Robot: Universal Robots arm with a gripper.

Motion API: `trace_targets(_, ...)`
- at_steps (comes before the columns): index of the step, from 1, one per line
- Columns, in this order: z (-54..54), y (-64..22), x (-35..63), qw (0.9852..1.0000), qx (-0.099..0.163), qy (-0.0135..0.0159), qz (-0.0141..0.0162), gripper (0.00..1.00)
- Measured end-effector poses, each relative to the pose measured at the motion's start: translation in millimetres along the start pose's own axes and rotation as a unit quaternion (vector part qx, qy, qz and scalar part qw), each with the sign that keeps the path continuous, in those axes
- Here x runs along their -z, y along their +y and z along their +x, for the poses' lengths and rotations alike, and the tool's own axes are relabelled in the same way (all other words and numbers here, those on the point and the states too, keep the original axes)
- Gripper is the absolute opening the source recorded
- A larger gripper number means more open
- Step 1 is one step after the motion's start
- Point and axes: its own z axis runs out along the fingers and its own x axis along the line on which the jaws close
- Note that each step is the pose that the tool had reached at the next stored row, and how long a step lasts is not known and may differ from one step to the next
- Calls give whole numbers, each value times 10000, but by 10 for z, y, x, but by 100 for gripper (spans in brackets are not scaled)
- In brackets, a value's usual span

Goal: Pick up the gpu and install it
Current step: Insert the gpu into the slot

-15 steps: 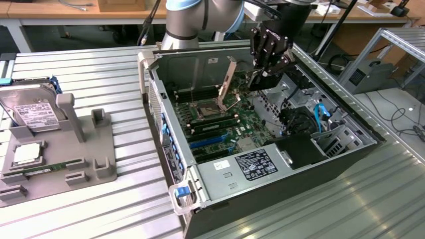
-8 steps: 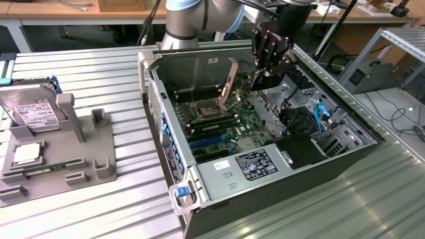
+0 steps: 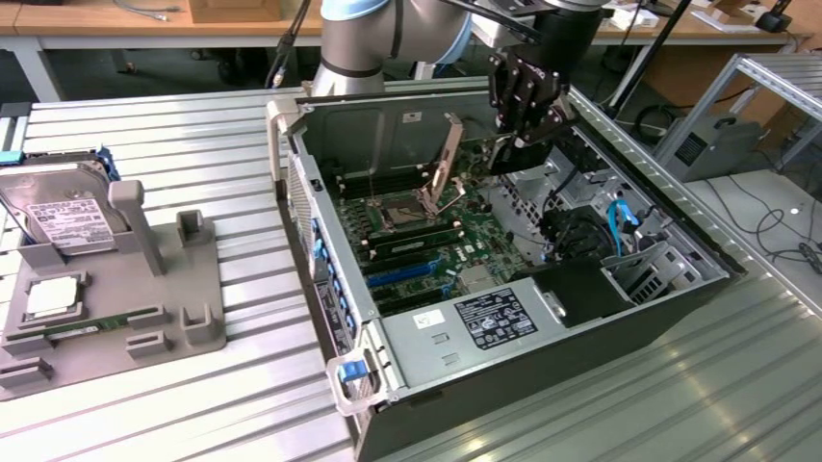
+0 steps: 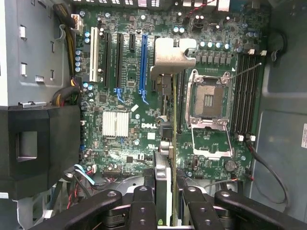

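Observation:
My gripper [image 3: 521,135] hangs inside the open computer case [image 3: 372,385], above the motherboard's far end. It is shut on the gpu [image 3: 511,159], a thin dark card that hangs below the fingers. In the wrist view the gpu [image 4: 163,175] appears edge-on between my two black fingers [image 4: 144,203], and its silvery metal bracket [image 4: 172,55] is at the far end. Below the card lie the motherboard's long slots: a blue slot [image 4: 143,62], black ones [image 4: 117,57] and a white one [image 4: 93,52]. The card is above the board and apart from the slots.
The CPU socket [image 4: 208,100] stands open with its lever [image 3: 449,164] raised, beside the memory slots [image 4: 244,91]. A grey power supply [image 3: 584,289] and cables [image 3: 617,226] fill the case's near end. On the exterior view's left, a grey fixture [image 3: 115,298] holds a hard drive [image 3: 58,207].

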Motion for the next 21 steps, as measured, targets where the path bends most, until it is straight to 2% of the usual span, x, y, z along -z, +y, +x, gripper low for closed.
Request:
trace_targets(6,-3,41,-33,10000,-29,1,0,27)
trace_targets(9,-2,48,-51,9998,-201,10,0,27)
trace_targets(21,-3,119,-82,9998,-211,10,0,27)
